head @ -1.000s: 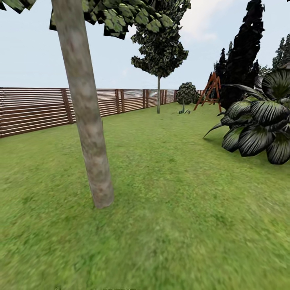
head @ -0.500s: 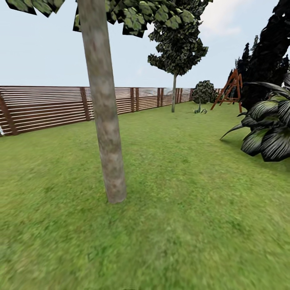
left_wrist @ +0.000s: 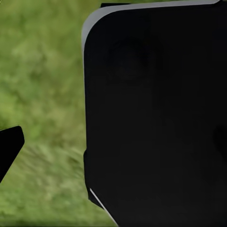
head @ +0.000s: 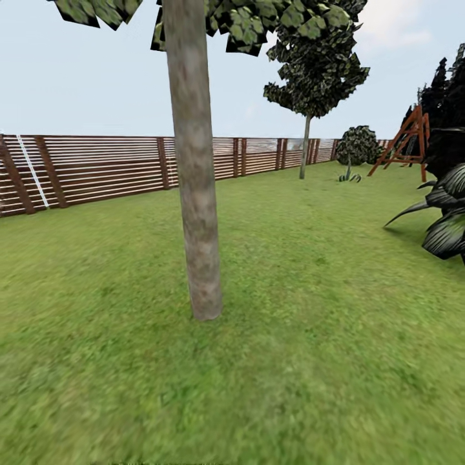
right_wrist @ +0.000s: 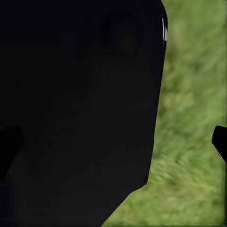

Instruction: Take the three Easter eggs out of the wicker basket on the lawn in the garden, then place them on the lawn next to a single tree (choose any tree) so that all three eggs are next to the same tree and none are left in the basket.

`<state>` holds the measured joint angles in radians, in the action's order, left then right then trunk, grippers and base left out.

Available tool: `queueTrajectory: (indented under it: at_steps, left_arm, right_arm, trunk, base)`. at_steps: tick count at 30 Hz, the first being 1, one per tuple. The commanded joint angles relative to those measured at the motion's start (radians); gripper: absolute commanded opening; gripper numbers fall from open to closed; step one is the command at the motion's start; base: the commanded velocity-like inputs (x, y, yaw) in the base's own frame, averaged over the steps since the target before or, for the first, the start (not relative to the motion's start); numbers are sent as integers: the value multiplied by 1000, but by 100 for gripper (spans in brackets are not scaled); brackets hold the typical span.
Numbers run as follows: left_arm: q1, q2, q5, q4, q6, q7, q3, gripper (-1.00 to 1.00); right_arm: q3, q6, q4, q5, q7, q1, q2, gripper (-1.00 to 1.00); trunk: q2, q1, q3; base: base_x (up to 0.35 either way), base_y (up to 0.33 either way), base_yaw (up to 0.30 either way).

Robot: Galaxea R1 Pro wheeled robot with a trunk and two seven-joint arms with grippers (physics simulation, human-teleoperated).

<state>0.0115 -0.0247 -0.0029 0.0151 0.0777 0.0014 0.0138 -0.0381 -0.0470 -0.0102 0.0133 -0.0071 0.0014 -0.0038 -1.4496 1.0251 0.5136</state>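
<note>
the head view looks out over the lawn [head: 310,361], a wide stretch of short green grass. the tree [head: 197,194] stands in the near middle of it, its pale mottled trunk rising straight from the grass, with dark leaves at the top edge of the view. a second tree [head: 305,145] stands far back near the brown slatted fence [head: 103,168] that runs along the far side of the grass. a round bush [head: 357,145] sits near that second tree, and a reddish wooden frame [head: 407,139] stands to the right of the bush. broad dark striped leaves of a big plant [head: 445,219] reach in from the right edge.

in the left wrist view a large black body [left_wrist: 156,113] covers most of the blurred grass [left_wrist: 42,94]; i cannot tell whether the left tool is open or closed. the right wrist view is much the same, a black mass [right_wrist: 75,109] over grass [right_wrist: 194,142], and the right tool's state cannot be told either.
</note>
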Motion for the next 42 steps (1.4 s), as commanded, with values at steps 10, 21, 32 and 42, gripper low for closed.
queueTrajectory:
  at_steps: [10,21,32,42]
  left_arm:
    - [1,-1,-2,-1,4,0,0,100]
    - [1,0,-2,-1,4,0,1,100]
    - [1,-1,-2,-1,4,0,0,100]
    - [1,0,-2,-1,4,0,1,100]
  right_arm:
    - [-3,-2,-1,3,-1,0,1,100]
    - [-4,-2,0,3,-1,0,1,100]
    - [-5,-2,1,3,-2,0,2,100]
    - [-5,-2,1,4,-1,0,5,100]
  trunk:
    - [0,0,8]
    - [0,0,16]
    - [0,0,24]
    - [0,0,31]
  base:
    - [0,0,244]
    - [0,0,244]
    - [0,0,244]
    - [0,0,244]
